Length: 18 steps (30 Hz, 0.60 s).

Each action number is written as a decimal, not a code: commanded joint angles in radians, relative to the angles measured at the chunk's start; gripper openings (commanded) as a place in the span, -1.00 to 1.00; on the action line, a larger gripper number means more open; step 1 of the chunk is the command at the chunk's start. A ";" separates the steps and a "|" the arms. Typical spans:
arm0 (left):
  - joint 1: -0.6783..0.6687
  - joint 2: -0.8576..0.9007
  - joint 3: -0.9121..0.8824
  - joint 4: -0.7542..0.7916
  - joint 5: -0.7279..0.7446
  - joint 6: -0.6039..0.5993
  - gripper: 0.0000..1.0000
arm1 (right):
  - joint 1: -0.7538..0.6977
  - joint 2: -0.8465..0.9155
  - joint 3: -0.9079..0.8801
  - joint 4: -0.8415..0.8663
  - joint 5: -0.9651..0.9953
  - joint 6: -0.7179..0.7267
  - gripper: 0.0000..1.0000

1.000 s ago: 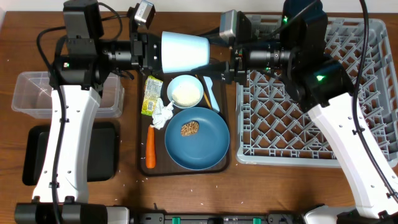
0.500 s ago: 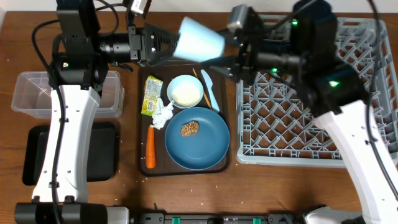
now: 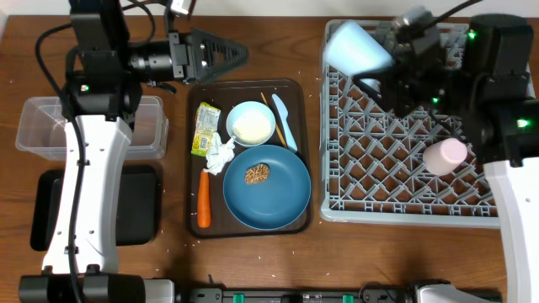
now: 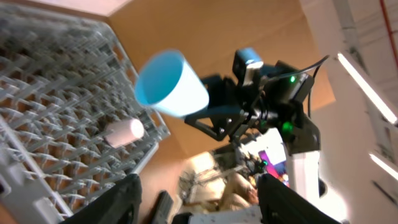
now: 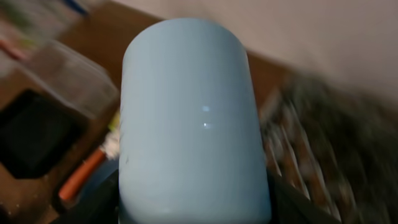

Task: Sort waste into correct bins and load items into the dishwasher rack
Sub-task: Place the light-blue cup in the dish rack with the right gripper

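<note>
My right gripper (image 3: 381, 74) is shut on the light blue cup (image 3: 357, 46) and holds it above the far left corner of the grey dishwasher rack (image 3: 396, 189). The cup fills the right wrist view (image 5: 193, 112) and shows in the left wrist view (image 4: 171, 84). A pink cup (image 3: 445, 156) lies in the rack. My left gripper (image 3: 226, 55) is open and empty over the far edge of the brown tray (image 3: 192, 168). On that tray are the wrapper (image 3: 205, 128), tissue (image 3: 221, 154), carrot (image 3: 203, 199), white bowl (image 3: 251, 123), blue utensil (image 3: 286, 122), chopsticks (image 3: 267, 102) and the blue plate (image 3: 274, 198) with crumbs (image 3: 258, 174).
The clear plastic box (image 3: 38, 126) stands at the left, with the black tray (image 3: 46, 210) in front of it. Both are partly hidden under my left arm. The rack's upright pegs lie below the held cup.
The light blue cup has passed from my left gripper to my right. The right arm has carried it right, over the rack. The left gripper has opened and drawn back.
</note>
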 commanded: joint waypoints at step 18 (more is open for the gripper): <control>-0.103 -0.015 0.004 -0.635 -1.121 0.433 0.05 | -0.238 0.024 -0.001 -0.469 0.506 0.285 -0.34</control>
